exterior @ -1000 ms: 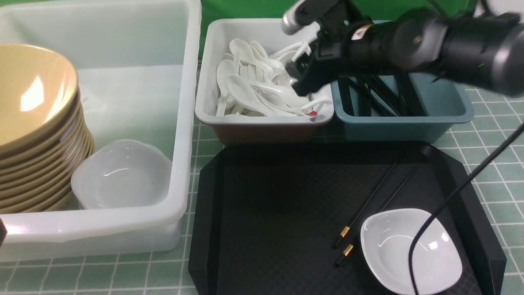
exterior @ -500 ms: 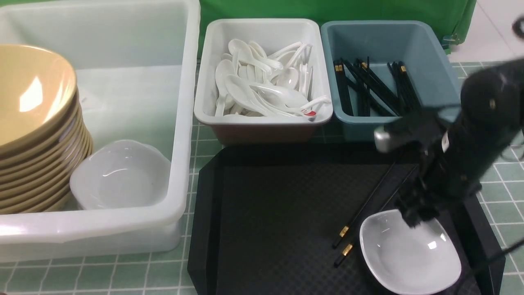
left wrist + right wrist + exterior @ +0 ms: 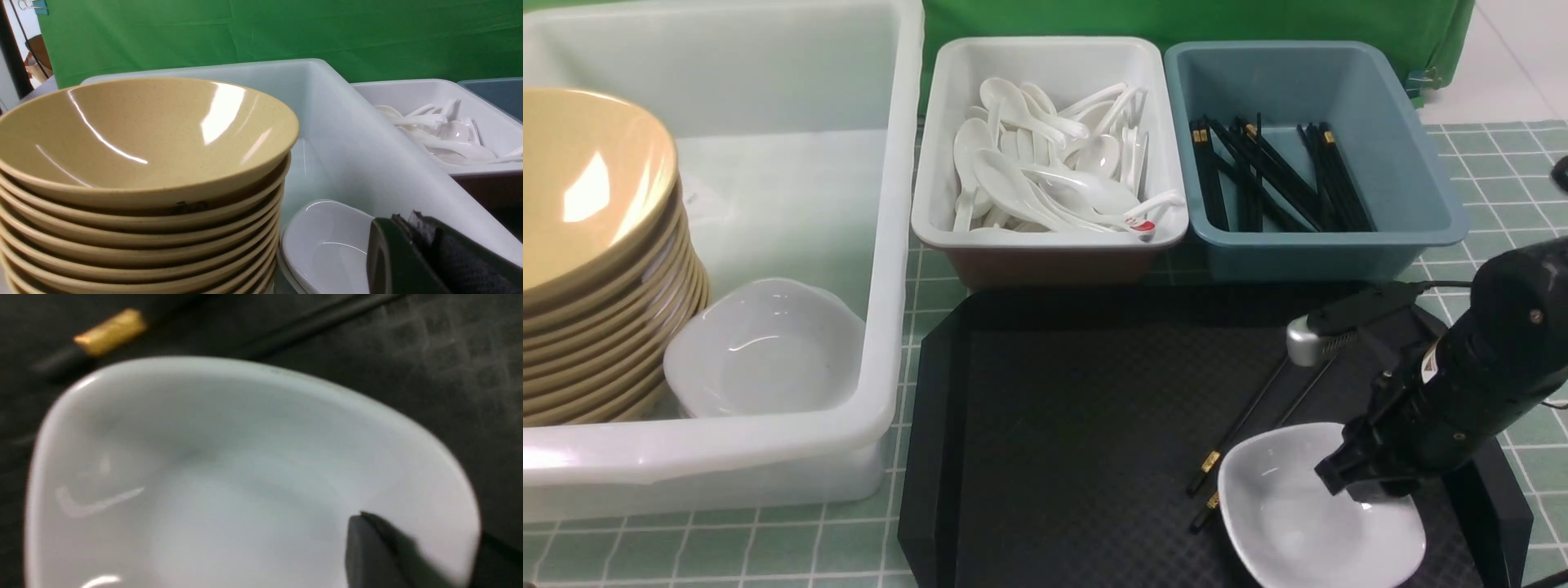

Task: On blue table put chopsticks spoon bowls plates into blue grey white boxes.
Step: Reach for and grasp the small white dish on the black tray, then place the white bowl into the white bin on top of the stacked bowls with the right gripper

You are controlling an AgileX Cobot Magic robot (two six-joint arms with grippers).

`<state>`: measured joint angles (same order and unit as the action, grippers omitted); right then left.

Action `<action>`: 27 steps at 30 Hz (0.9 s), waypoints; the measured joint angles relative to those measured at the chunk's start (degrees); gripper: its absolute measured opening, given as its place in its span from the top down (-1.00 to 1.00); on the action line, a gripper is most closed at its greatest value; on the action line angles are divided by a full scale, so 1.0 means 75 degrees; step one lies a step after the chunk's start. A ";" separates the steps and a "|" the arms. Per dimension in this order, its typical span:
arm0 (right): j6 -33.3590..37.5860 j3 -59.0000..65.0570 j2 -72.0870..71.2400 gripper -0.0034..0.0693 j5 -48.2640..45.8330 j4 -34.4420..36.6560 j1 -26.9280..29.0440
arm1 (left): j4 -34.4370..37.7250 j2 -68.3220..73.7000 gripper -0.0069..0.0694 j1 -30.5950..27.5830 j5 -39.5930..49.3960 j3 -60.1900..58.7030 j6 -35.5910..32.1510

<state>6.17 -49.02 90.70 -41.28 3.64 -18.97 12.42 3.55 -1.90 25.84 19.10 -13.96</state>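
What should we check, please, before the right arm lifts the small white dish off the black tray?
1. The right claw straddles the dish rim: ok, one finger is inside.
2. Grip on the dish is firm: cannot tell.
3. The chopsticks are free of the dish: cannot tell, their gold ends lie right at its rim.
4. Room in the large tub beside the stacked bowls: ok, a second dish lies there.
5. The left claw is shut: ok.

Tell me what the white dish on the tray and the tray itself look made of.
White dish: glossy ceramic or melamine, going by its sharp highlights; cannot tell which. Black tray: probably matte plastic, with a fine embossed diamond texture.
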 joint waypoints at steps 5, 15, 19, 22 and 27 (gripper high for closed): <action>0.1008 -0.0741 -0.1028 0.69 -0.0681 0.1460 0.0000 | 0.0000 0.0000 0.81 0.0000 0.0000 0.0000 0.0000; 0.6436 -0.3311 -0.0767 0.70 0.2631 0.7854 -0.2526 | 0.0000 0.0000 0.81 0.0000 0.0000 0.0000 0.0000; 0.8018 -0.4085 0.0461 0.70 0.3736 0.8424 -0.3527 | 0.0000 0.0000 0.81 0.0000 0.0000 0.0000 0.0000; 0.8729 -0.4765 0.1731 0.70 0.4244 0.8537 -0.3992 | 0.0000 0.0000 0.81 0.0000 0.0000 0.0000 0.0000; 0.8832 -0.4980 0.2666 0.48 0.4535 0.8577 -0.4065 | 0.0000 0.0000 0.81 0.0000 0.0026 0.0000 0.0000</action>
<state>72.40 -86.37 110.69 -7.27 67.97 -49.45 12.42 3.55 -1.90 26.04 19.10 -13.96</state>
